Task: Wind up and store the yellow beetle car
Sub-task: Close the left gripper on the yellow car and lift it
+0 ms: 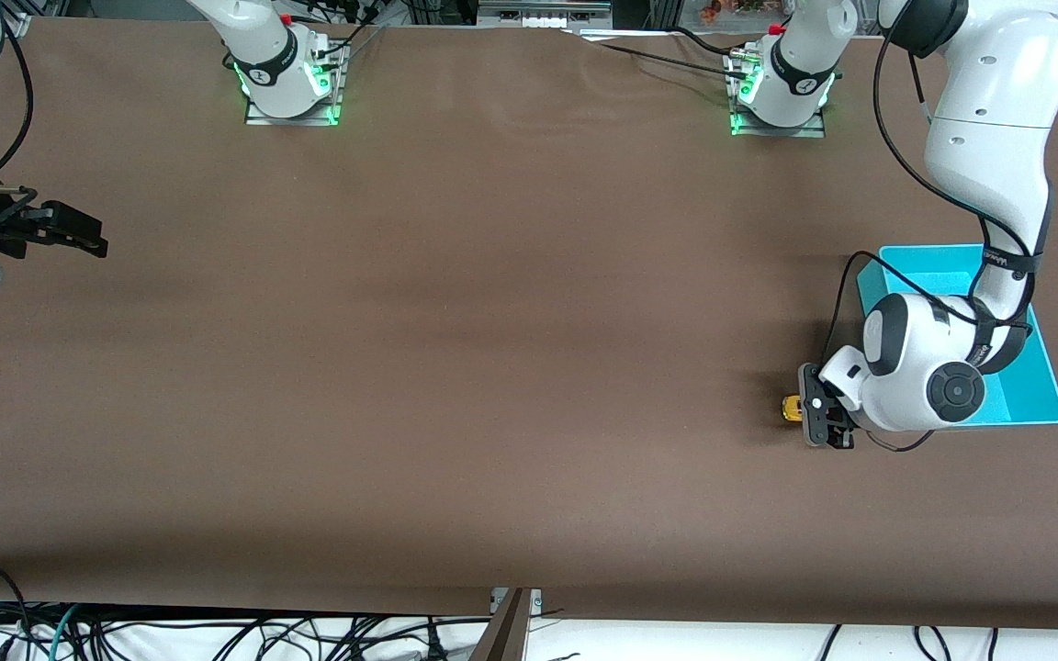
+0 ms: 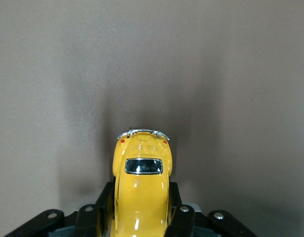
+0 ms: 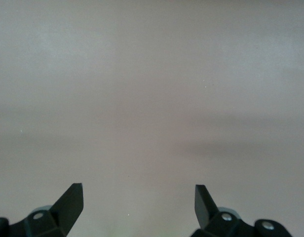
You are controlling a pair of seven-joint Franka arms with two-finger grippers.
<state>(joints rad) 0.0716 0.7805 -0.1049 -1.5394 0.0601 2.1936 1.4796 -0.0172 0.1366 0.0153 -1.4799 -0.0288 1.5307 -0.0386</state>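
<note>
The yellow beetle car (image 2: pixel 142 168) sits between the two black fingers (image 2: pixel 103 200) of my left gripper (image 2: pixel 142 197), which is shut on its sides. In the front view only a bit of the yellow beetle car (image 1: pixel 793 408) shows beside my left gripper (image 1: pixel 809 411), low over the brown table, next to the cyan bin (image 1: pixel 933 271) and toward the front camera's side of it. I cannot tell whether its wheels touch the table. My right gripper (image 1: pixel 79 234) is open and empty and waits at the right arm's end of the table, with only bare table between its fingertips (image 3: pixel 73 197).
The left arm's elbow and wrist hang over the cyan bin and hide part of its inside. The two arm bases (image 1: pixel 290 83) stand along the table's edge farthest from the front camera. Cables lie past the table's near edge (image 1: pixel 511 606).
</note>
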